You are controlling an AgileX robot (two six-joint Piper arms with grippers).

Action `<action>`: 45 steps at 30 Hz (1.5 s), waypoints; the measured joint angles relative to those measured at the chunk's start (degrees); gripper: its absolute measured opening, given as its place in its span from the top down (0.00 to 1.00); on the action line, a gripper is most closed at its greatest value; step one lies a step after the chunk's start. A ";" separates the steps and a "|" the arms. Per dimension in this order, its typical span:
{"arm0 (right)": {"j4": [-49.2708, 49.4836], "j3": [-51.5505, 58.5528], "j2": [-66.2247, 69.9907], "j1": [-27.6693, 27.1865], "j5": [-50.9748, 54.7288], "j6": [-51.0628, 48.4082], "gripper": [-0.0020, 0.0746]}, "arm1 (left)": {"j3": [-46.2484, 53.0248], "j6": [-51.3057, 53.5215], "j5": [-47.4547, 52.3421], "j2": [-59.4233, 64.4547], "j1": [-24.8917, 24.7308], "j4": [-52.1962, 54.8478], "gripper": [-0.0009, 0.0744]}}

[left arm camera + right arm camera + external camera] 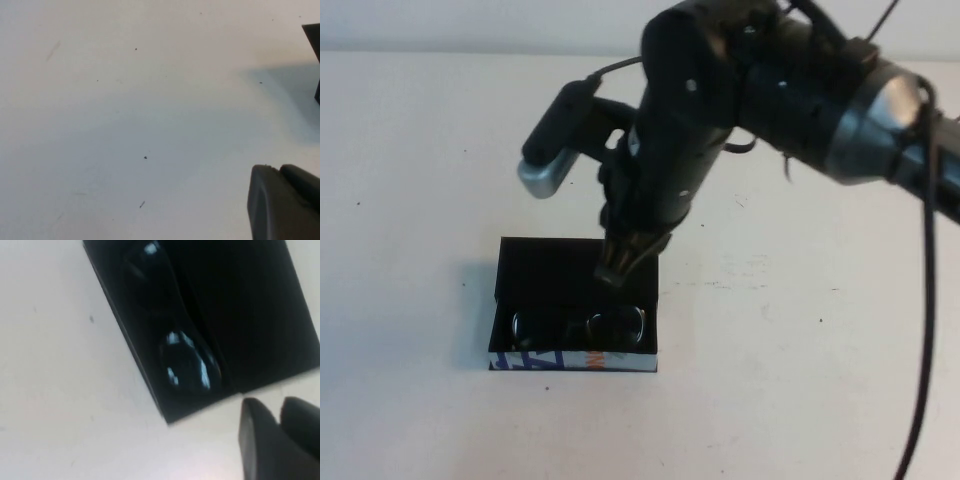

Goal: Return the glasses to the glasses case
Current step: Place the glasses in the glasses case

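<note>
The glasses case [535, 270] lies open on the white table, lid tipped back, printed front edge toward me. The glasses [580, 326] lie inside its front half, lenses reflecting light. In the right wrist view the glasses [187, 362] rest in the black case [260, 315]. My right gripper [620, 263] hangs just above the case's back right part, shut and empty; its fingers [257, 440] show beside the case's corner. My left gripper [277, 169] is shut and empty over bare table, out of the high view. A corner of the case [315, 45] shows at that view's edge.
The right arm and its wrist camera [555, 150] reach over the middle of the white table [800, 330]. A black cable [925, 300] hangs down on the right side.
</note>
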 joint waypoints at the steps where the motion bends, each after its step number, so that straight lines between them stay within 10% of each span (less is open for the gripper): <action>1: -0.45 1.94 -1.74 -0.54 0.26 1.74 0.90 | 0.00 0.00 0.00 0.00 0.00 0.00 0.99; 23: 6.24 5.65 -4.36 -7.19 -1.25 7.97 0.99 | 0.00 0.23 -2.85 0.00 0.00 0.90 0.99; 35: 7.20 5.65 -2.96 -7.19 -3.49 8.10 0.99 | 0.00 -17.80 -18.23 0.00 0.00 -20.83 0.99; 45: 7.31 5.65 -2.02 -7.23 -5.76 8.14 0.99 | -12.10 -15.97 3.37 15.96 0.00 -25.66 0.99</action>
